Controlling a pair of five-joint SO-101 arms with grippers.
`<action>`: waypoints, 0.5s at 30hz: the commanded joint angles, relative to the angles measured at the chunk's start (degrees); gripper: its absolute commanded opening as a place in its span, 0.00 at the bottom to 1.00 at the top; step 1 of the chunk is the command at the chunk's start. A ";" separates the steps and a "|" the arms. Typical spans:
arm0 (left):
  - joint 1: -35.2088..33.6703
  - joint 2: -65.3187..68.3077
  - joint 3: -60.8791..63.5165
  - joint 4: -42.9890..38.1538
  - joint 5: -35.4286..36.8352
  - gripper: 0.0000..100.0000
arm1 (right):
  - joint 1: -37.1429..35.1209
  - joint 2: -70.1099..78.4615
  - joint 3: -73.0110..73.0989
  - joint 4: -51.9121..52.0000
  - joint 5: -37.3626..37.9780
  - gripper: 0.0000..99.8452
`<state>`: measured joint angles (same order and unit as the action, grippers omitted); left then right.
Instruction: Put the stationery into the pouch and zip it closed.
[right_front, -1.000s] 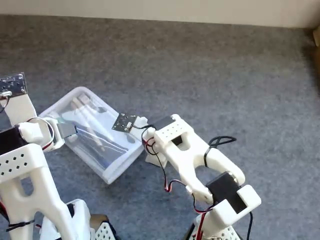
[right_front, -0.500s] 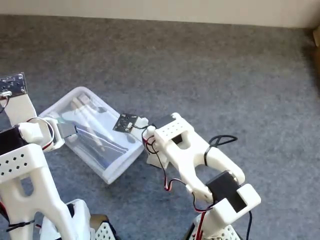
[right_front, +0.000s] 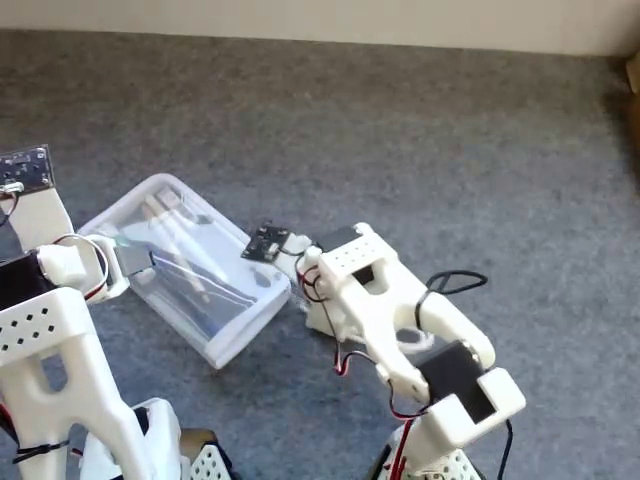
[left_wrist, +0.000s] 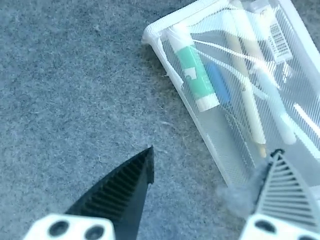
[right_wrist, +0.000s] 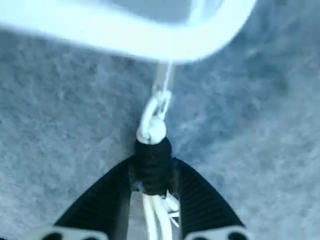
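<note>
The pouch (right_front: 185, 265), judged light, soft and slippery, is found toward the surface's (right_front: 450, 130) left edge; its zip pull (right_wrist: 152, 125), the proper hold, is pinched by the right gripper (right_wrist: 153, 167); the left gripper (left_wrist: 212, 152) is held spread over its edge

Clear pouch (left_wrist: 222, 137) with a fine white mesh, teal-and-white tube (left_wrist: 194, 70) and blue pen (left_wrist: 218, 84) showing through; mottled grey table (right_front: 450, 130); left tool (left_wrist: 212, 151) ribbed black; zip pull (right_wrist: 153, 162) black, cord (right_wrist: 151, 126) white.
</note>
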<state>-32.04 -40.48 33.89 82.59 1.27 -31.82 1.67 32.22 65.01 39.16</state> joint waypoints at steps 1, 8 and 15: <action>-0.57 -1.80 -0.84 -0.44 0.79 0.33 | 2.33 -11.82 -1.27 1.98 -2.29 0.01; -0.48 -1.89 -5.05 0.97 0.79 0.33 | 2.51 -30.64 -5.85 2.59 -8.00 0.01; -0.40 -1.89 -11.82 7.30 0.79 0.33 | 2.51 -34.07 -20.00 4.79 -10.55 0.01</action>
<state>-32.04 -40.48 27.82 86.99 1.27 -30.24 -29.01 21.58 68.62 29.93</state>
